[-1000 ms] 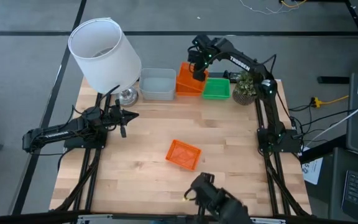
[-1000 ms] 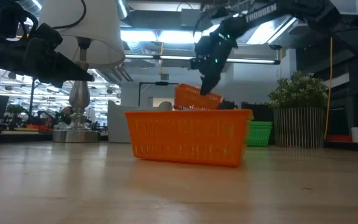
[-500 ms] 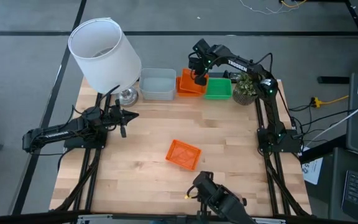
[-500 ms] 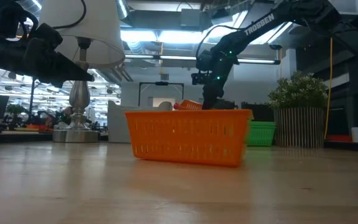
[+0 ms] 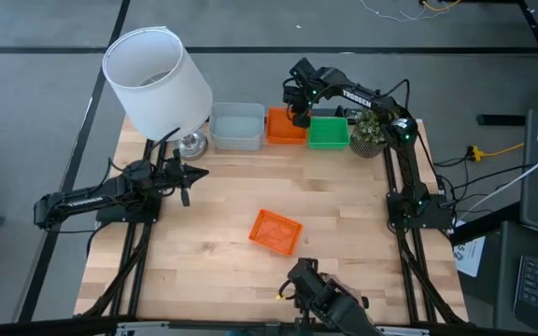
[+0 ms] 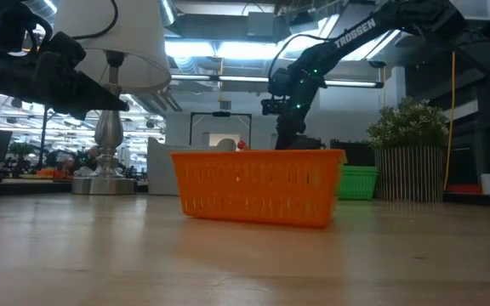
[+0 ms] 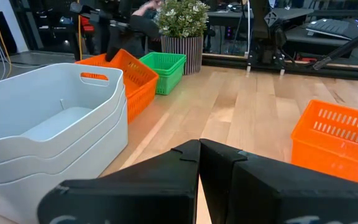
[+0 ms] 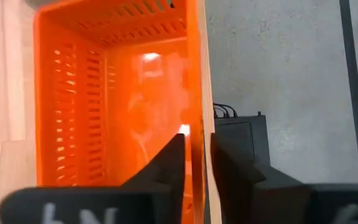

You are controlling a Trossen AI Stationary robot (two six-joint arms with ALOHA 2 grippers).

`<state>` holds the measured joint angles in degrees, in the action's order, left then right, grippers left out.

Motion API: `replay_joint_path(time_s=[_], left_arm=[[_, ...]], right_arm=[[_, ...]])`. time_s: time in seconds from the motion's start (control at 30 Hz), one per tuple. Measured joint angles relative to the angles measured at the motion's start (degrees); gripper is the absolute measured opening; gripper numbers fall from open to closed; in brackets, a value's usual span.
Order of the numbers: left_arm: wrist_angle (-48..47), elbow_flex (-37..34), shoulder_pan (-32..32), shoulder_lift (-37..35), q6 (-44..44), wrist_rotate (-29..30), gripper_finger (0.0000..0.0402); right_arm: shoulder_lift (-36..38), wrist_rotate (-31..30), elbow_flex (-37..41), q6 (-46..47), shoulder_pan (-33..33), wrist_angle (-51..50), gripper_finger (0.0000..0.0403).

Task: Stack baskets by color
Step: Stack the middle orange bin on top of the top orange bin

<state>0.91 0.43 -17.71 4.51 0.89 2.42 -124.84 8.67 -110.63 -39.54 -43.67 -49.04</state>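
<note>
Right wrist view shows the right tool [image 8: 196, 155] with its two fingers slightly parted, straddling one wall of the orange basket stack [image 8: 114, 93]; whether they press that wall cannot be told. In the high view this tool [image 5: 299, 114] sits over the back edge of the worktop [image 5: 344, 224], at the orange stack [image 5: 285, 126], which stands in a row between the grey basket stack [image 5: 236, 126] and the green basket stack [image 5: 328, 132]. The potted plant [image 5: 369, 131] stands just beside the green stack, and the white lampshade [image 5: 157, 79] rises near the grey one. A single orange basket [image 5: 276, 231] lies alone, slightly askew, toward the front middle of the worktop, well apart from the row. The left tool [image 5: 194, 172] waits clenched at the left side, holding nothing, its fingers [image 7: 185, 180] pressed together and pointing across the worktop.
</note>
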Motion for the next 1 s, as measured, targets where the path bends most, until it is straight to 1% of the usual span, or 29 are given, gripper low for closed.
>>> replay_joint_path(time_s=[0.1, 0.2, 0.37, 0.53, 0.6, 0.67, 0.77, 0.83, 0.9, 1.0], left_arm=[[-0.01, 0.01, 0.01, 0.00, 0.00, 0.00, 0.0000], [-0.01, 0.00, 0.00, 0.00, 0.00, 0.00, 0.0000], [-0.01, 0.01, 0.01, 0.00, 0.00, 0.00, 0.0000], [-0.01, 0.01, 0.01, 0.00, 0.00, 0.00, 0.0000], [0.00, 0.02, 0.00, 0.00, 0.00, 0.00, 0.0000], [0.00, 0.00, 0.02, 0.00, 0.00, 0.00, 0.0000], [-0.01, 0.00, 0.01, 0.00, 0.00, 0.00, 0.0000], [-0.02, 0.01, 0.01, 0.00, 0.00, 0.00, 0.0000], [0.00, 0.00, 0.02, 0.00, 0.00, 0.00, 0.0000], [-0.01, 0.02, 0.01, 0.00, 0.00, 0.00, 0.0000]], right_arm=[[0.00, 0.00, 0.00, 0.01, -0.01, 0.02, 0.0104], [0.00, 0.00, 0.00, 0.01, 0.02, 0.07, 0.0120], [-0.02, -0.12, -2.12, 0.17, 0.80, -0.57, 0.0125], [-0.02, -0.99, -7.23, 0.26, 2.91, -2.05, 0.0125], [-0.02, -5.12, -8.30, 1.70, 3.96, -2.86, 0.0125], [-0.02, -12.06, -7.79, 3.79, 5.03, -1.35, 0.0125], [0.00, -22.77, -4.38, 4.57, 6.67, 3.12, 0.0125], [-0.02, -28.46, -1.44, 4.54, 7.68, 8.92, 0.0125], [-0.02, -32.08, 1.35, 4.51, 8.38, 15.17, 0.0125], [-0.02, -33.33, 5.33, 3.41, 8.84, 21.21, 0.0126]])
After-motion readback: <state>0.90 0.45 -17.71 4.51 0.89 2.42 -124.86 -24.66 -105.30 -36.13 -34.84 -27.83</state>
